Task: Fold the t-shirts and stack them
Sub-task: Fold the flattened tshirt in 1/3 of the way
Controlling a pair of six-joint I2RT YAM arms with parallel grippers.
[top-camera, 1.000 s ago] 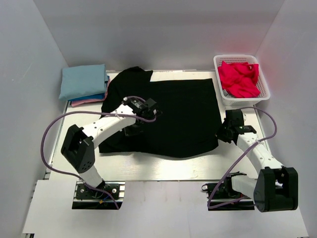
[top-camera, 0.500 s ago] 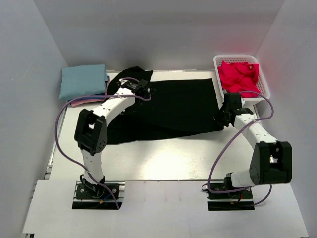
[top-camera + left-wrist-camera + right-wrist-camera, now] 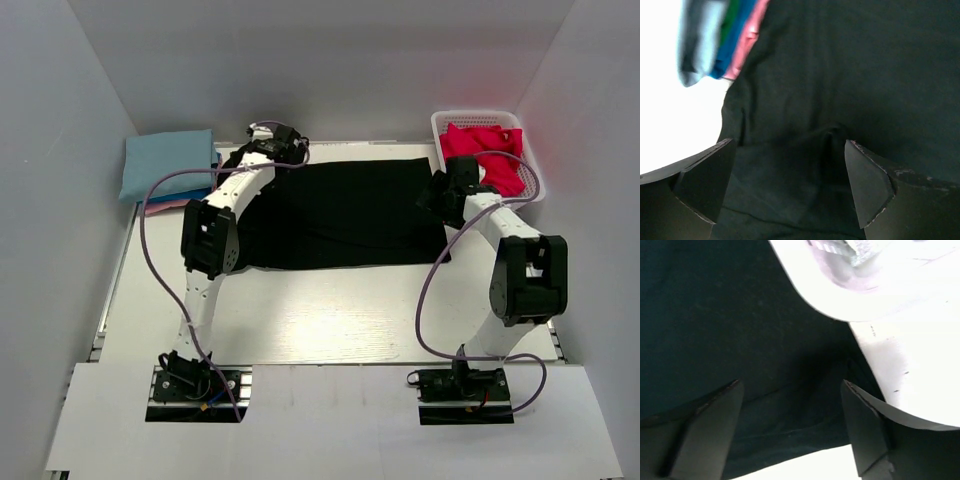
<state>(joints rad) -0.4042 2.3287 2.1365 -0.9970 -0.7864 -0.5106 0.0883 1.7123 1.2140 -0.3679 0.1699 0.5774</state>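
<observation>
Top external: blk t-shirt [image 3: 340, 215], near edge straight.

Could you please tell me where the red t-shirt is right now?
In the top view, the red t-shirt lies crumpled in the white basket at the far right, just right of the black t-shirt.

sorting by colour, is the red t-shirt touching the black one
Apart. Top view: the red t-shirt lies inside the basket, and the basket's white wall stands between it and the black t-shirt spread on the table.
</observation>
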